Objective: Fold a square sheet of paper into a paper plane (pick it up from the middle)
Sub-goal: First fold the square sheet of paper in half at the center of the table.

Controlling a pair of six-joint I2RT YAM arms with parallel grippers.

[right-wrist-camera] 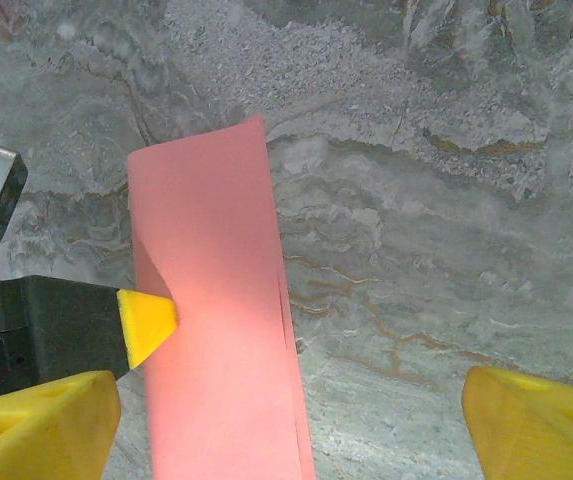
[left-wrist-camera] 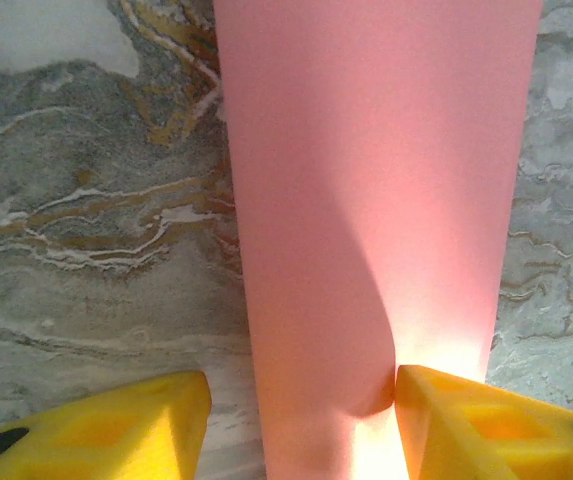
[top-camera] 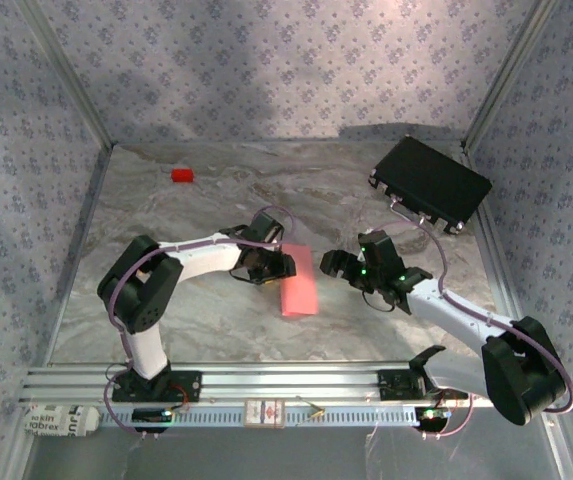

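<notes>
As left fingers (left-wrist-camera: 486,430) straddle sheet (left-wrist-camera: 366,180), edge touched

You have one pink sheet of paper (top-camera: 299,283), one small red block (top-camera: 182,175) and one black case (top-camera: 431,183) on the bench (top-camera: 216,320). Count two arms, the left arm (top-camera: 196,255) and the right arm (top-camera: 446,305), each carrying two yellow fingers (left-wrist-camera: 466,430): four fingers altogether.

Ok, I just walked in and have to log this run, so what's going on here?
Two robot arms are at a salmon-pink sheet of paper lying on the marble table, folded into a long rectangle. The left hand sits half open at its left edge, one fingertip touching it. The right hand hangs wide open just right of the sheet, holding nothing. No plane shape yet.
</notes>
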